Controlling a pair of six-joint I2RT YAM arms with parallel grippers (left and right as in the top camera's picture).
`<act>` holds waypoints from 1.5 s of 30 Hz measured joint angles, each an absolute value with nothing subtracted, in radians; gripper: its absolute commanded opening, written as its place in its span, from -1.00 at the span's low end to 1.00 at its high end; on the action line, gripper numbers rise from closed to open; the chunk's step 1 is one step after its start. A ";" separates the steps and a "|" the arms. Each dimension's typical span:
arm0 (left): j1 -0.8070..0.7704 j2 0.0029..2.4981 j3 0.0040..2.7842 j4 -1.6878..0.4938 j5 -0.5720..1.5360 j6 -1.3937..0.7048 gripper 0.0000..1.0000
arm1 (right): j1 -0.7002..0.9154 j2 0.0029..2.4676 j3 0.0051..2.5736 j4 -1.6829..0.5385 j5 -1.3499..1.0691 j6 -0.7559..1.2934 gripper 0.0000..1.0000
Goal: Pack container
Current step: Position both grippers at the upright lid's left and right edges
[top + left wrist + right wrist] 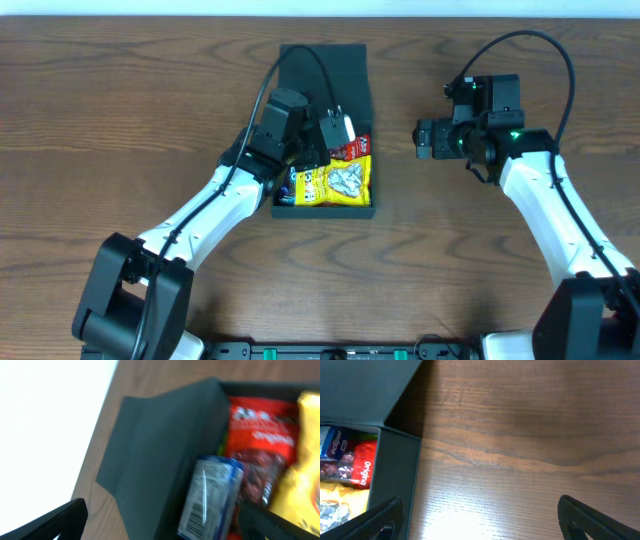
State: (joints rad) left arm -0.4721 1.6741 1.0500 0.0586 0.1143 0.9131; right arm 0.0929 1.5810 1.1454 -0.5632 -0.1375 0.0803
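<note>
Table (120,120): we find container (325,75) resting on it, standing open. Left gripper (160,515) over container's back edge, fingers apart, empty. Right gripper (480,505) right of container, fingers apart, empty. Inside container: yellow packet (340,183), red packet (352,150), blue packet (210,497).

This looks like a robotics lab or test bench. A left arm (200,215) and a right arm (550,210), white and black, rise from a mounting rail (340,350) at the near edge of a wood-grain table (100,120). Black cables (310,60) loop to their wrists, and a green light (515,137) glows on the right one. A plain white strip (320,8), perhaps a wall, runs along the far edge.
</note>
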 measured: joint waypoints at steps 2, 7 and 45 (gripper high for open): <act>-0.469 1.674 1.050 0.083 0.097 0.831 0.54 | 0.093 1.581 1.145 -0.560 -0.138 0.081 0.86; -0.424 1.674 1.050 0.113 0.081 0.643 0.14 | 0.093 1.581 1.145 -0.514 -0.148 0.093 0.43; -0.120 2.145 1.507 -0.177 0.371 -0.140 -0.89 | 0.108 2.037 1.207 -0.018 -0.504 0.513 -0.97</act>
